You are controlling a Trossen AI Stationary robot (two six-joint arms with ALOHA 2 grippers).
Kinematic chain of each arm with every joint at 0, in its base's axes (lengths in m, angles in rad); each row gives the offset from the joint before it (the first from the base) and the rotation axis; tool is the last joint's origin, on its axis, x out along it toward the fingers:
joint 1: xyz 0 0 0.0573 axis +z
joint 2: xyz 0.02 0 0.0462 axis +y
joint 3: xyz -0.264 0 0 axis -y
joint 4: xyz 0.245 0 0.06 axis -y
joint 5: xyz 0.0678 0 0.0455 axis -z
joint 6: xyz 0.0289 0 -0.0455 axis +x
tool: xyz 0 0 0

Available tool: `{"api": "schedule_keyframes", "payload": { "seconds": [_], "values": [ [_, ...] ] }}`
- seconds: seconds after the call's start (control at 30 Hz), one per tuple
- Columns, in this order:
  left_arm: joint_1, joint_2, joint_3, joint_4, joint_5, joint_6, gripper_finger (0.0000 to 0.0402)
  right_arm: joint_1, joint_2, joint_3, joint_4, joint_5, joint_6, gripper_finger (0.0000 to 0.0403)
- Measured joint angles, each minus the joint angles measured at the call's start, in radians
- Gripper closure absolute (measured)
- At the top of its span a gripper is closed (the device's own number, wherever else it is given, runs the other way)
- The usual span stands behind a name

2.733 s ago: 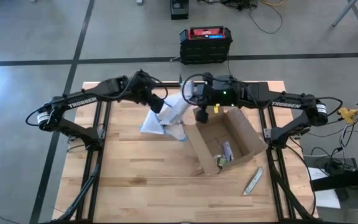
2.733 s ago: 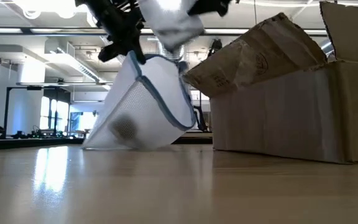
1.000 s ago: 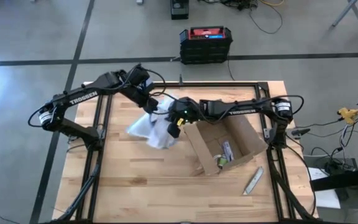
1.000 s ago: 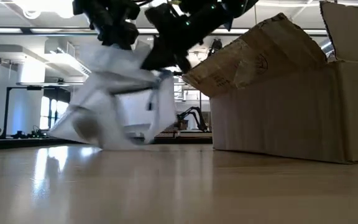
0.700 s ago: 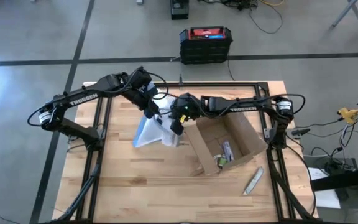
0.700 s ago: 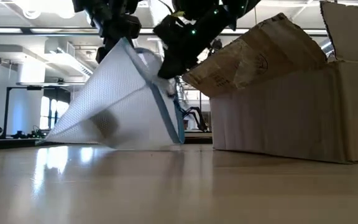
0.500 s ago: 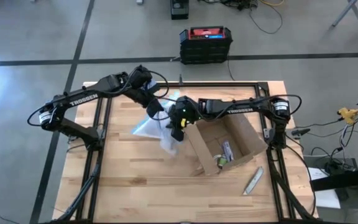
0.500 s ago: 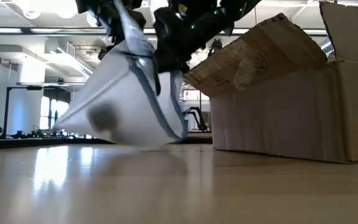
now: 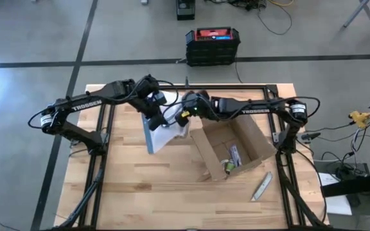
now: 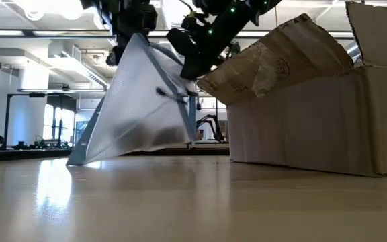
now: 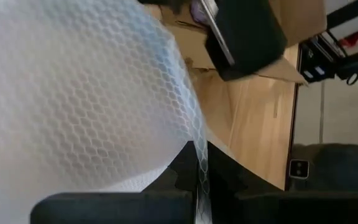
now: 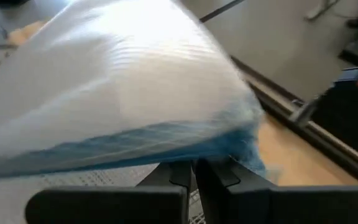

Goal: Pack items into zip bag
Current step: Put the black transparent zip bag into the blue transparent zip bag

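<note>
Zip bag (image 9: 159, 131) hangs between your two grippers, each pinching an edge.
Pull them apart unevenly and the film slips from the left gripper (image 9: 151, 115) or right gripper (image 9: 184, 118).

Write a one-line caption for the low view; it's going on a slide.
Both pincers hold the zip bag up by its top, its lower corner touching the table beside the cardboard box.

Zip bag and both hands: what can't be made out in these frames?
- Zip bag contents: its honeycomb-textured wall hides them in the low and left wrist views; too small from above.
- Left hand and right hand: shut on the bag's edge, which fills both wrist views.
- Cardboard box contents: too small in the high view to identify.
</note>
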Motion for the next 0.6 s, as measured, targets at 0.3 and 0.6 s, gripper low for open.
{"api": "schedule_keyframes", "payload": {
  "seconds": [0.3,0.6],
  "values": [
    [-0.018,0.001,-0.020,0.012,0.006,0.074,0.0401,-0.010,-0.010,0.000,-0.007,0.085,0.099,0.0403],
    [-0.019,0.000,-0.064,0.156,0.004,0.111,0.0401,-0.006,-0.003,0.000,0.003,0.150,0.118,0.0403]
  ]
}}
